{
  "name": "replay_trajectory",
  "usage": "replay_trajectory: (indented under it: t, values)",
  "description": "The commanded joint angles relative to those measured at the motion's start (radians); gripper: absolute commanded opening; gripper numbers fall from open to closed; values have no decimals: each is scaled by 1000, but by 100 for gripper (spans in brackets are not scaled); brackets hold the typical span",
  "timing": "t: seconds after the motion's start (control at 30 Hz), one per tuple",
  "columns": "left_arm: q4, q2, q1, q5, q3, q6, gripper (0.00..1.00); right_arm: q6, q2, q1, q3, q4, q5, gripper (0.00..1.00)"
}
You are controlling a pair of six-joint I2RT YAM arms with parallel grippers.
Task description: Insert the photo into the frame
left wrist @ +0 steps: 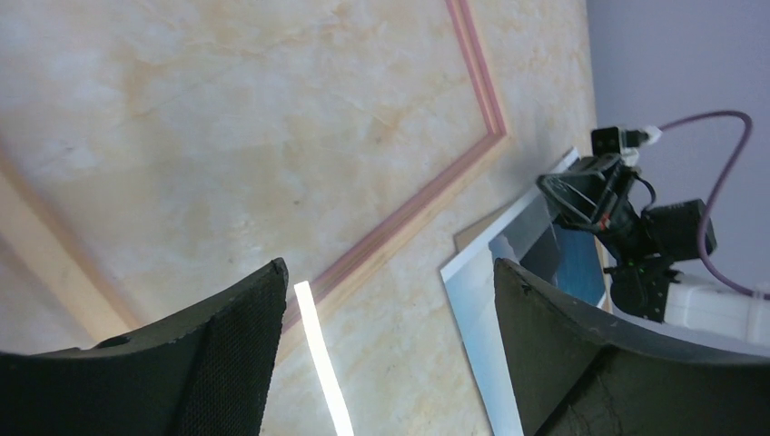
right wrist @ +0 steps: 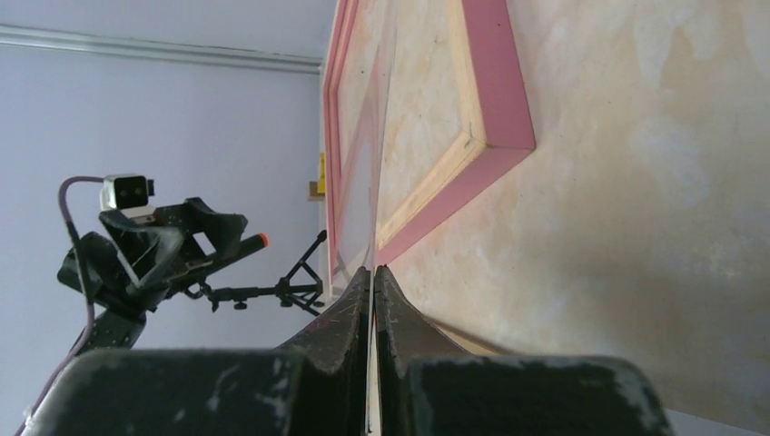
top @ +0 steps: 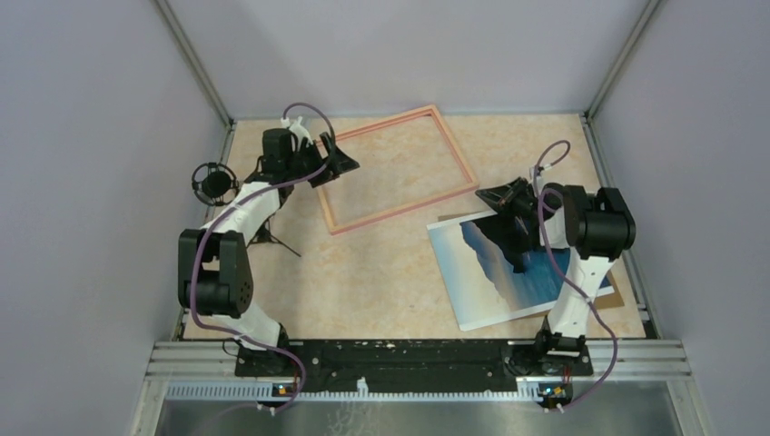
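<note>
The salmon-pink frame (top: 404,208) lies flat at the back middle of the table, with bare tabletop showing through it. The photo (top: 490,282), blue sky and dark cloud with a white border, lies face up at the right on a brown backing board (top: 618,295). My right gripper (top: 508,207) is shut on a clear sheet; in the right wrist view the thin sheet (right wrist: 359,218) runs edge-on out from between the closed jaws (right wrist: 373,270), towards the frame's corner (right wrist: 495,91). My left gripper (top: 338,163) hovers open over the frame's left end with nothing between its fingers (left wrist: 390,272). The left wrist view shows the frame rail (left wrist: 409,218) and the photo (left wrist: 481,309).
A small black stand with a round head (top: 215,184) is by the left wall, beside the left arm. Grey enclosure walls close in the table on three sides. A bright white strip (left wrist: 318,354) shows between the left jaws.
</note>
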Motion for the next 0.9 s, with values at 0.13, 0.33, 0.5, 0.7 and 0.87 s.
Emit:
replay_trajectory:
  t: [0.13, 0.33, 0.5, 0.7, 0.87]
  values:
    - [78, -64, -100, 68, 10, -8, 88, 20, -31, 36, -64, 121, 149, 0]
    - [66, -65, -134, 51, 4, 10, 88, -156, -253, 56, -114, -233, 245, 40]
    - [51, -55, -139, 47, 14, 25, 87, -374, -349, 58, -37, -499, 237, 72]
    - [6, -56, -139, 49, 42, 52, 87, -446, -278, 34, 76, -524, 13, 80]
    - [-2, -47, -139, 28, 41, 64, 86, -492, -272, 34, 107, -566, -42, 79]
